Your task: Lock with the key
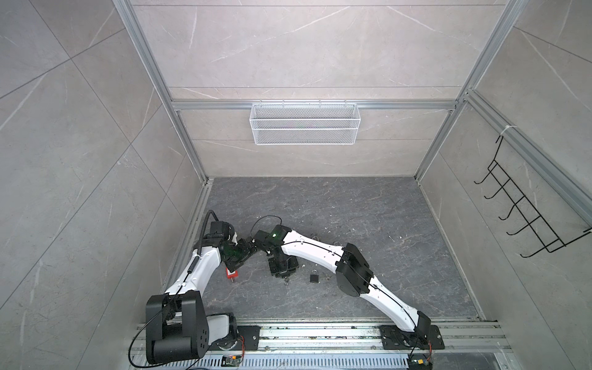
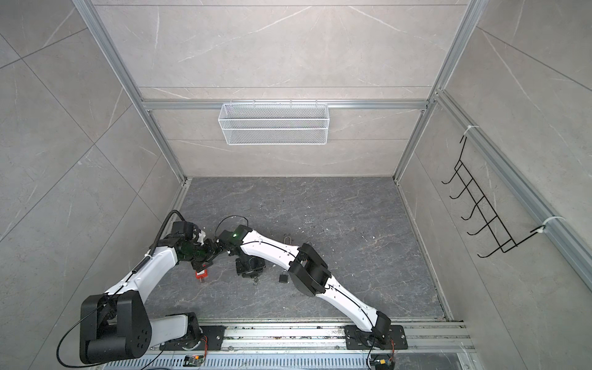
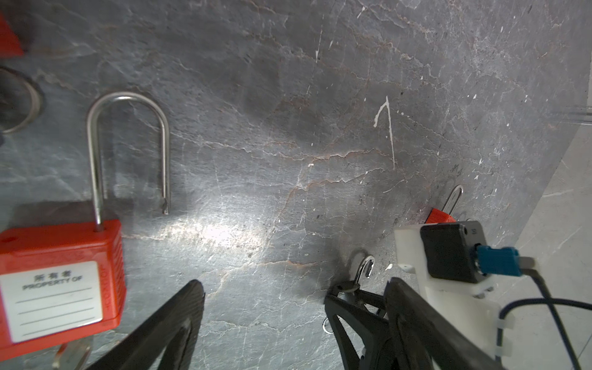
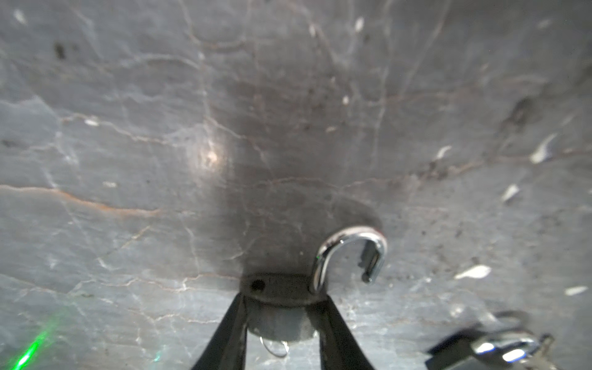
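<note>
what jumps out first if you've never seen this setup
The red padlock lying on the dark stone floor beside the open left hand, its steel shackle sprung open, grabs the eye. Next, the right hand pinches a small dark padlock, also with an open shackle. In both top views a white wire basket hangs on the back wall.

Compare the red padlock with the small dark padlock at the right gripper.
The red padlock has a long slim shackle, the dark padlock a short hooked one. The red padlock bears a white label; the dark padlock shows none. The red padlock lies free on the floor; the dark padlock is clamped in the right gripper. Both shackles stand open.
</note>
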You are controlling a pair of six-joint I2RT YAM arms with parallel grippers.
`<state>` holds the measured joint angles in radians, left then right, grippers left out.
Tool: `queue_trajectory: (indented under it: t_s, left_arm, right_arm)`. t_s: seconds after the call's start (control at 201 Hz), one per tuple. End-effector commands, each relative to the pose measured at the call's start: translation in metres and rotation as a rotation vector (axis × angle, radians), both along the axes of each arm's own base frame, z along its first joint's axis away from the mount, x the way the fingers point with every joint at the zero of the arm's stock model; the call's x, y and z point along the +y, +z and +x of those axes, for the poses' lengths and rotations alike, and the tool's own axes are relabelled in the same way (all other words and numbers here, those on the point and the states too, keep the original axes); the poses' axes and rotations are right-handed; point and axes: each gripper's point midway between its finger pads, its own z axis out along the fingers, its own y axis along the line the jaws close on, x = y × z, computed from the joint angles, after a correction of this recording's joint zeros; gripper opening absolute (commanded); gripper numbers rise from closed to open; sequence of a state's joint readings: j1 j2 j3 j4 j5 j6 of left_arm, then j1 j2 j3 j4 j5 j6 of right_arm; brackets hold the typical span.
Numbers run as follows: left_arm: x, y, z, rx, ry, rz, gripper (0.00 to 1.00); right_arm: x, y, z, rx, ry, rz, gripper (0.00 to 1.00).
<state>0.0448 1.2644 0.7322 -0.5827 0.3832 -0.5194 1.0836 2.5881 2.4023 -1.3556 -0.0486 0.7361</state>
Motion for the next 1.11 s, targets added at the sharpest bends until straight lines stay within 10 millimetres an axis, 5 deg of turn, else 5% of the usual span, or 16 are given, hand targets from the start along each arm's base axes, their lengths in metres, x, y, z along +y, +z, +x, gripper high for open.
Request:
queue_trajectory:
  t_s: [0.0,0.144,0.543,0.742,0.926,1.1]
  left_arm:
    - [-0.003,0.015,0.006,-0.068,-0.017,-0.009,0.9]
    - [-0.007,0.024,0.01,-0.118,-0.021,-0.031,0.89]
    - [-0.027,0.063,0.017,-0.384,-0.141,-0.014,0.8]
    - [-0.076,0.087,0.007,-0.66,-0.452,0.123,0.7]
    - [-0.128,0.102,-0.026,-0.968,-0.832,0.241,0.69]
    - [-0.158,0.115,-0.055,-1.273,-1.094,0.289,0.55]
  right_arm:
    - [0.011,0.052,-0.004,-0.145,0.128,0.057,0.29]
    - [-0.002,0.092,0.009,-0.279,0.23,0.081,0.28]
    - [-0.063,0.156,0.012,-0.542,0.529,0.332,0.25]
    - [-0.099,0.18,-0.028,-0.579,0.848,0.453,0.28]
    - [-0.137,0.188,-0.056,-0.589,0.969,0.49,0.29]
    - [-0.153,0.19,-0.089,-0.497,1.108,0.574,0.28]
